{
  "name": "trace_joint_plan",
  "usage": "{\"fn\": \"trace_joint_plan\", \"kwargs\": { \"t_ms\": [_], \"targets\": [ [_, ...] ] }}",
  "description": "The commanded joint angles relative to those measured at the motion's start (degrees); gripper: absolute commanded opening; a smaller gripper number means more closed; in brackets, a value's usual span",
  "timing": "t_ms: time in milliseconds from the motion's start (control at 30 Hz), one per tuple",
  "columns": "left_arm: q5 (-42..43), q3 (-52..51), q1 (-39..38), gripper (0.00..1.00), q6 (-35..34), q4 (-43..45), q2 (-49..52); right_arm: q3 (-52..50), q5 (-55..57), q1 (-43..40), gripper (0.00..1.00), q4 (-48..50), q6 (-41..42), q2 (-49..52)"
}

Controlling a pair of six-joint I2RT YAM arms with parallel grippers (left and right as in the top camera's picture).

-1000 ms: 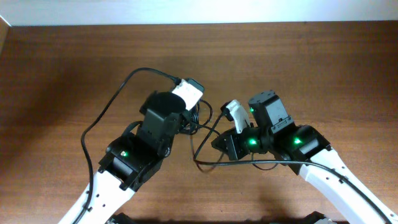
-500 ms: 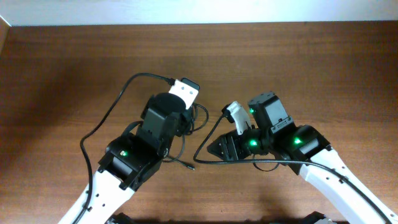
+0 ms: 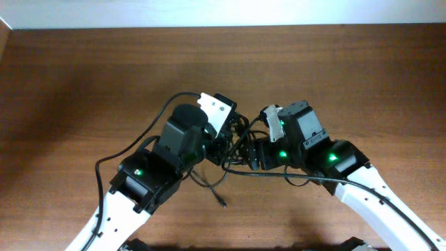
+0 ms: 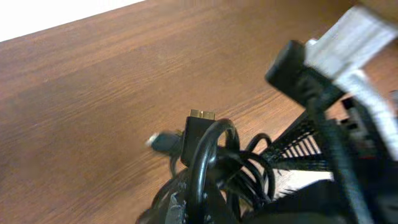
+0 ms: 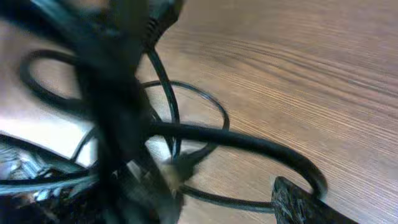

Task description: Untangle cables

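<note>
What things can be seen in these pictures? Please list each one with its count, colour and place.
table: one, brown wood, under everything.
wall: one strip, white, beyond the table's far edge.
cables: one tangled bundle, number unclear, black, mid-table between both grippers.
loose plug: one, black, hanging from the bundle above the table.
arm cords: two, black, thicker, one along each arm.
left gripper: one, black and white, at the bundle's left; jaws unclear.
right gripper: one, black and white, at the bundle's right; jaws unclear.
</note>
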Motion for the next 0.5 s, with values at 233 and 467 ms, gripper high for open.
{"fn": "trace_joint_plan", "kwargs": {
  "t_ms": [233,467],
  "targets": [
    [-2.82,1.11,0.15,0.0,-1.57,0.81,-8.66,0.26,-1.33,-0.07,0.75,1.97,3.45,8.5],
    [-4.37,1.11,0.15,0.0,-1.62,-1.2,-8.87,0.26,-4.59,-0.07,0.15,2.1,3.43,7.87]
  ]
}}
